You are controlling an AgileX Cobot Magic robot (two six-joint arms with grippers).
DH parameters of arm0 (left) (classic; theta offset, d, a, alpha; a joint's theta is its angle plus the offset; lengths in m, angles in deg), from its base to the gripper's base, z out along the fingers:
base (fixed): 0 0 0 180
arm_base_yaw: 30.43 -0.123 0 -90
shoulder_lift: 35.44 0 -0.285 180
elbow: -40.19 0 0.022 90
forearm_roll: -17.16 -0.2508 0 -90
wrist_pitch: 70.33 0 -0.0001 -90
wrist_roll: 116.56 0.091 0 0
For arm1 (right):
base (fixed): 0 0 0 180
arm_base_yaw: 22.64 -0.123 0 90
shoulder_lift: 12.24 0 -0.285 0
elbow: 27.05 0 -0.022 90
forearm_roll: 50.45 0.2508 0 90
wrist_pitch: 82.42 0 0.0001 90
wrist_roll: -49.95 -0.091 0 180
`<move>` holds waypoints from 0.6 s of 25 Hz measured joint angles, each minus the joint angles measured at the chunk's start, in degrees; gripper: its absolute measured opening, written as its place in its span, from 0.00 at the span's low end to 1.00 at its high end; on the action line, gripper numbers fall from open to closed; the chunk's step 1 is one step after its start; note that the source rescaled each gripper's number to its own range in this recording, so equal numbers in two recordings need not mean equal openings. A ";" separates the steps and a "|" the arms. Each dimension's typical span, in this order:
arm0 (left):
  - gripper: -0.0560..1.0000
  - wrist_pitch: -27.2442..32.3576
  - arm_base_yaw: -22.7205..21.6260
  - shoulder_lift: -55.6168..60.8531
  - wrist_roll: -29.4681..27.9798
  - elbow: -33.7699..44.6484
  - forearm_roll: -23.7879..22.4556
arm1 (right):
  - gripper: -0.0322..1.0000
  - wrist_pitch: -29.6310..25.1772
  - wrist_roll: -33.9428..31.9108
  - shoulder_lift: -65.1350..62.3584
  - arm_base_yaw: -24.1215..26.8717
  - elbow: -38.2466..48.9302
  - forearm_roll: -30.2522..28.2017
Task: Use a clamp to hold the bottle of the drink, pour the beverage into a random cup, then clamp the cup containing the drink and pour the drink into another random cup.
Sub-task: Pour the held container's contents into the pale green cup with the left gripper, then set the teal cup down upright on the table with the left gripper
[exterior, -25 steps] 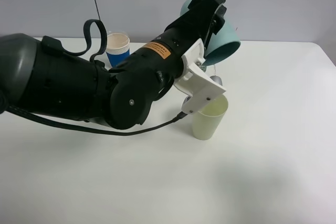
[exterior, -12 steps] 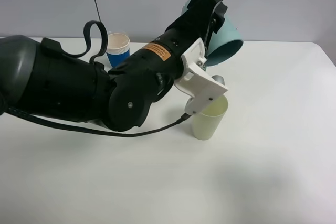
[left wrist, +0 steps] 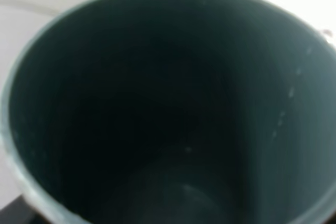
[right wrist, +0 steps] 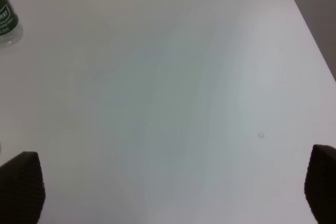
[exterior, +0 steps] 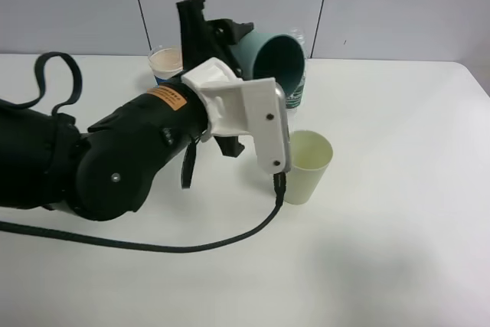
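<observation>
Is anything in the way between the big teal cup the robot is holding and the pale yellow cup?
Nothing visible. The left gripper holds the teal plastic cup tipped sideways, up behind the pale yellow paper cup, with only open air between them.

Three cups: teal cup, pale cup, blue-and-white cup; one bottle.

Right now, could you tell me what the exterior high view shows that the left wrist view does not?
Only the exterior high view shows the pale yellow cup standing upright on the white table, the blue-and-white cup behind the left arm, and the bottle. Only the left wrist view looks straight into the teal cup's dark interior. Both show that teal cup, held tilted in the exterior high view.
</observation>
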 joint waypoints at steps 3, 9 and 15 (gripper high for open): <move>0.06 0.00 -0.08 3.40 -9.58 3.86 0.77 | 0.99 0.00 0.00 0.00 0.00 0.00 0.00; 0.06 0.01 -3.57 8.99 -28.19 11.87 -0.45 | 0.99 0.00 0.00 0.00 0.00 0.00 0.00; 0.06 0.91 -10.62 12.25 -54.15 19.63 -9.64 | 0.99 0.00 0.00 0.00 0.00 0.00 0.00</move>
